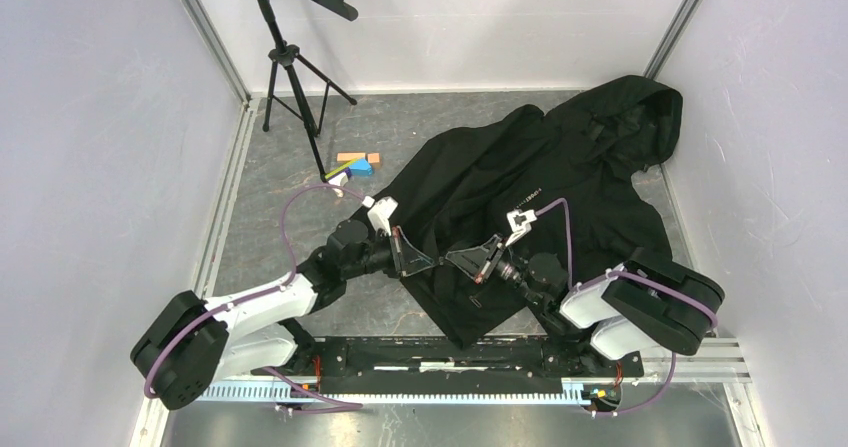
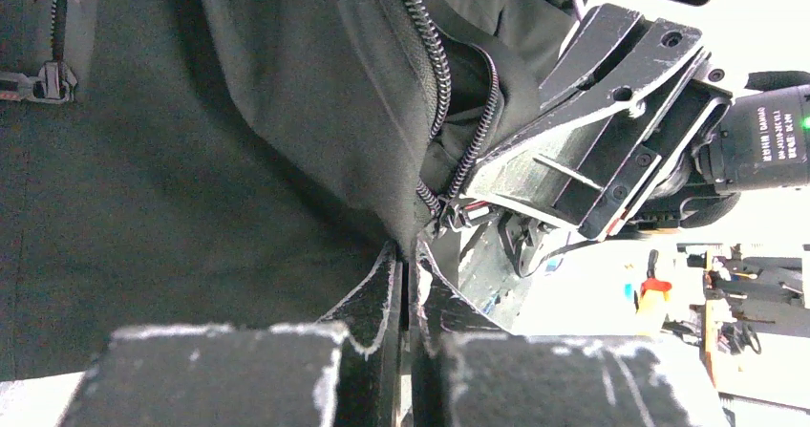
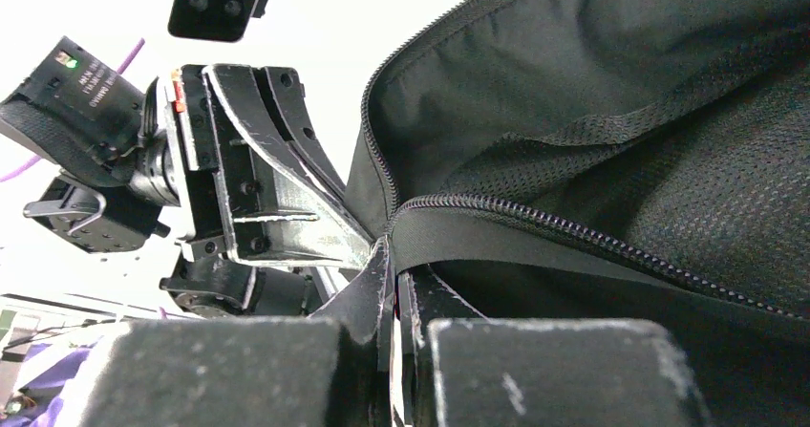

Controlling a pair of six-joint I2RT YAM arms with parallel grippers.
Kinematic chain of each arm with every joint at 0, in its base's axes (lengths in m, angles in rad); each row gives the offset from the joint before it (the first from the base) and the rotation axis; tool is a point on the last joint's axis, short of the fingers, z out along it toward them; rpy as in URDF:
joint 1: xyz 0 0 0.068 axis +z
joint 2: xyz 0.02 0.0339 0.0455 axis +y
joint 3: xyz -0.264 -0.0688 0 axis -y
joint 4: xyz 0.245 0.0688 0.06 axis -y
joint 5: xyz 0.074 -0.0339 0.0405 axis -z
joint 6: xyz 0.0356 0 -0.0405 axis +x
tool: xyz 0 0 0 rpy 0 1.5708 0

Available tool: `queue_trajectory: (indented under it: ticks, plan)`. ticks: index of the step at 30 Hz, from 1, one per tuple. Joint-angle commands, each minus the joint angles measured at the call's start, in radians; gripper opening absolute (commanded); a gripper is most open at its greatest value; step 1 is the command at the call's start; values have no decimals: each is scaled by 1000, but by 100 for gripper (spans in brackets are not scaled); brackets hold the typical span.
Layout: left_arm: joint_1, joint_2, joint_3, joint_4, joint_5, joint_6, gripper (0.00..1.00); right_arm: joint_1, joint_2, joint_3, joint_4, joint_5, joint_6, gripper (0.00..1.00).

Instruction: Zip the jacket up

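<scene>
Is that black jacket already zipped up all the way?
No, the two rows of zip teeth on the jacket spread wide apart, showing the mesh lining between them.

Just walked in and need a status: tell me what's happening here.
A black hooded jacket lies on the table. The robot's left gripper and right gripper are each shut on its front edge near the bottom, tips close together. The zipper teeth stand apart: not yet zipped.
</scene>
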Motion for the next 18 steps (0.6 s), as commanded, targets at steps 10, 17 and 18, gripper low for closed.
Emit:
queue_trajectory:
  ticks: [10, 17, 18]
  plan:
    - [-11, 31, -40, -6, 99, 41, 2, -12, -119, 113, -310, 31, -153, 1]
    - [-11, 40, -39, -5, 117, 41, 2, -25, -226, 154, -579, 3, -261, 33]
    - [-9, 44, -37, -5, 123, 41, 2, -32, -241, 172, -653, -13, -290, 40]
